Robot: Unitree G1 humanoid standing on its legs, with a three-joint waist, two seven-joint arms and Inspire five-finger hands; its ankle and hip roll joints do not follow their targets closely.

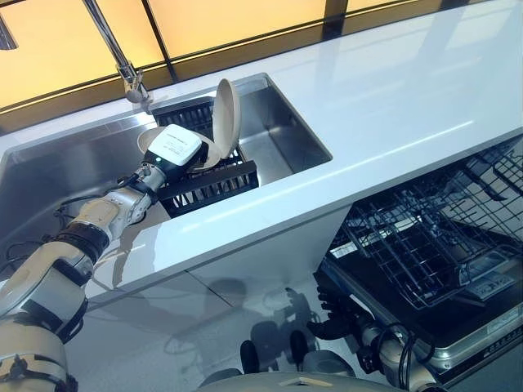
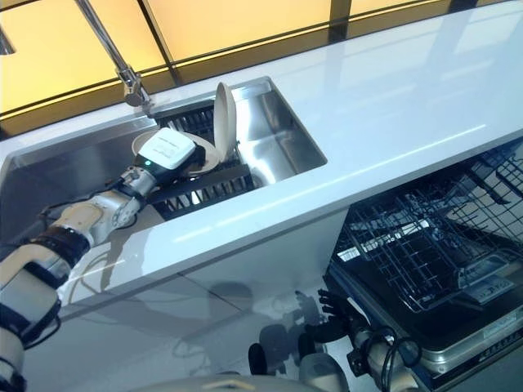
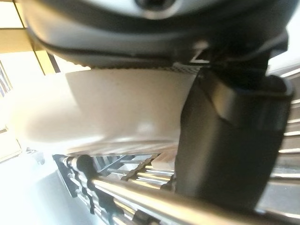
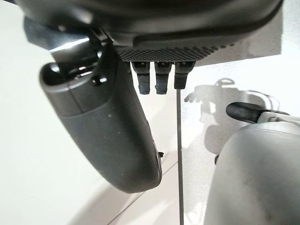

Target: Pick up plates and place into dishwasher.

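Left hand: we see our left hand [image 1: 173, 151] reaching into the sink [image 1: 282, 122], on top of the black dish rack [image 1: 214, 188] that sits inside it. From the head views its fingers are hidden under its white back cover.
Left hand state: in the left wrist view the thumb [image 3: 229, 140] presses against a pale plate surface [image 3: 126, 108], with the rack's bars just past it; we cannot tell whether the fingers close round the plate.
Plates: we count 2 cream plates in the rack. 1 plate [image 1: 226, 113] stands upright on its edge, just right of our left hand. The other plate [image 1: 206, 151] lies lower and tilted, mostly beneath the hand, its rim showing at the left and right of the hand.
Faucet: a metal faucet [image 1: 122, 61] rises at the far edge of the sink, left of the upright plate.
Counter: the white countertop [image 1: 392, 106] runs from the sink toward the right.
Dishwasher: the dishwasher [image 1: 441, 253] stands open below the counter at the right, its wire rack [image 1: 425, 237] pulled out, well apart from both plates.
Right hand: our right hand [image 1: 331, 314] hangs low, near the front left corner of the dishwasher, fingers loosely spread and holding nothing; its wrist view shows the thumb [image 4: 108, 131] apart from the fingers [image 4: 157, 77].
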